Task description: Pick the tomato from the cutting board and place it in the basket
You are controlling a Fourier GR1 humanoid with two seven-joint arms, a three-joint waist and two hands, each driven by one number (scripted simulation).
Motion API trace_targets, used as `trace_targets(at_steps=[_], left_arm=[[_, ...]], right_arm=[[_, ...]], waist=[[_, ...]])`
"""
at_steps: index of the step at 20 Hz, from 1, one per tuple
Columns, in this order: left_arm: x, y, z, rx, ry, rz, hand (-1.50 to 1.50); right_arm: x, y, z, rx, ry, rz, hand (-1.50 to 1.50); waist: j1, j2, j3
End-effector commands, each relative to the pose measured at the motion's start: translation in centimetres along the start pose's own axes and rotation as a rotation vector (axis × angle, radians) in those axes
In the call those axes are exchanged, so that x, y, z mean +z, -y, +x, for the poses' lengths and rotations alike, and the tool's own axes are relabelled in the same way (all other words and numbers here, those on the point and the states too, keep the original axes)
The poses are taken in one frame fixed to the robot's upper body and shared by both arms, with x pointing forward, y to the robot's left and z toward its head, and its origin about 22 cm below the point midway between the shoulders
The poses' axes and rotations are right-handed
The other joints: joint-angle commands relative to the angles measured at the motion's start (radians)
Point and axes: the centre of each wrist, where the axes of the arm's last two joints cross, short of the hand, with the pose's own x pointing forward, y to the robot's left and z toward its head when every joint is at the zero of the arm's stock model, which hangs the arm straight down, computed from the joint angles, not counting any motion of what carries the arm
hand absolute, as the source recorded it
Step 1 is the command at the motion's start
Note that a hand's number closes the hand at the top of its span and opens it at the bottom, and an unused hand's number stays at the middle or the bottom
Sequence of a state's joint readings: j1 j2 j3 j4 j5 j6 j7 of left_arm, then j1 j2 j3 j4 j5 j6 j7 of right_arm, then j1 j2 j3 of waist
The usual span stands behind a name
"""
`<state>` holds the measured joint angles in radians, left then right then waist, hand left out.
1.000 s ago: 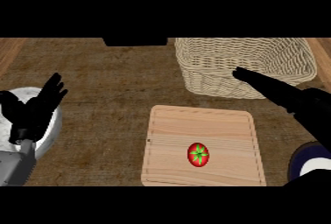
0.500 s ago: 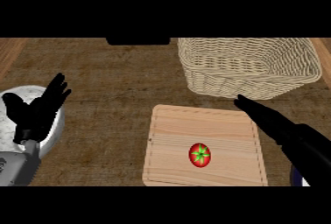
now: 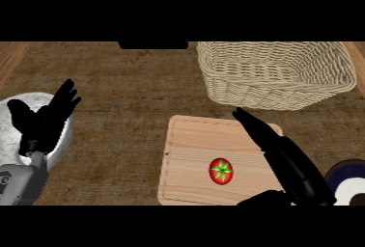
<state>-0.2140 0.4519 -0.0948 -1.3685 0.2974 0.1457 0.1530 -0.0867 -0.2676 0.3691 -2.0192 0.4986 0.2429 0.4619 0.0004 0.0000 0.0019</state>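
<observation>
While the tomato point(image 3: 221, 171) lies on the cutting board point(image 3: 194, 144), just left of the right hand point(image 3: 284, 152), that nearer hand's fingers point(image 3: 253, 126) are held straight, grasping nothing. Its long axis is seen running up the view. The basket point(image 3: 271, 94), beyond the board, appears empty. The left hand point(image 3: 44, 120) is rested open, well apart.

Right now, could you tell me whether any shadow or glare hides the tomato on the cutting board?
In the head view the light is even and the tomato shows plainly on the cutting board, with no glare or shadow across it; the black right hand beside it shows little detail, its straight fingers dark against the wood.
</observation>
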Motion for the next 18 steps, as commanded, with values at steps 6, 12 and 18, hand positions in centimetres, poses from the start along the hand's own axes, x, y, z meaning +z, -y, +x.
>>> trace_targets(at_steps=[6, 12, 18], left_arm=[[0.3, -1.9, -0.7, -0.002, -0.034, 0.016, 0.0], [0.1, -1.8, -1.0, 0.014, -0.032, 0.003, 0.0], [0.3, -0.2, -0.1, -0.002, -0.027, 0.01, 0.0]], right_arm=[[-3.2, -5.1, -3.5, 0.059, -0.085, 0.076, -1.5], [-4.3, -5.7, -3.4, 0.101, -0.122, 0.139, -1.5], [-2.7, -7.1, -3.6, 0.084, -0.098, 0.116, -1.5]], waist=[[0.002, 0.001, -0.002], [0.0, 0.0, -0.002], [-0.001, -0.001, -0.002]])
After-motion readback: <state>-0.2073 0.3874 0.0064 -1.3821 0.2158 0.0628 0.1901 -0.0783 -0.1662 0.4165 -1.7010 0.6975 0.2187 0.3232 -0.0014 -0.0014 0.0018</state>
